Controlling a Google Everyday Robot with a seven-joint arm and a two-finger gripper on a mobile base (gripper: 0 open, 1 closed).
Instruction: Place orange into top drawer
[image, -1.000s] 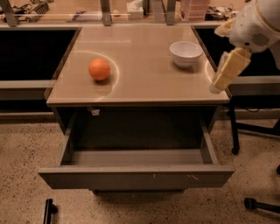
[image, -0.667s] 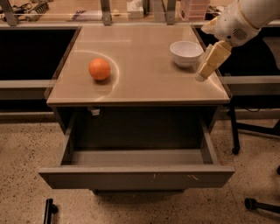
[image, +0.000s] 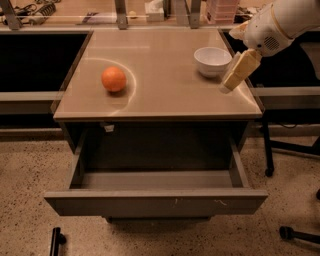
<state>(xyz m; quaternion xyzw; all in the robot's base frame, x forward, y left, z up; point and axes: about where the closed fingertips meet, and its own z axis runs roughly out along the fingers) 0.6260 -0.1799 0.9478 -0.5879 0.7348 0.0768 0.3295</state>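
Note:
The orange (image: 114, 79) sits on the left part of the tan cabinet top (image: 160, 95). The top drawer (image: 156, 201) is pulled out wide open below the cabinet top, and its grey inside shows nothing in it. My gripper (image: 231, 86) hangs at the right edge of the cabinet top, just right of the white bowl (image: 213, 60), far from the orange. It carries nothing that I can see.
The white bowl stands at the back right of the top. Dark open bays lie on both sides of the cabinet. Chair legs and castors (image: 287, 232) stand on the speckled floor at the right. A black chair leg with a castor stands on the floor at the lower left.
My arm has moved to the left, from beside the cabinet's right edge to over its right side near the bowl. The orange and the drawer have not moved.

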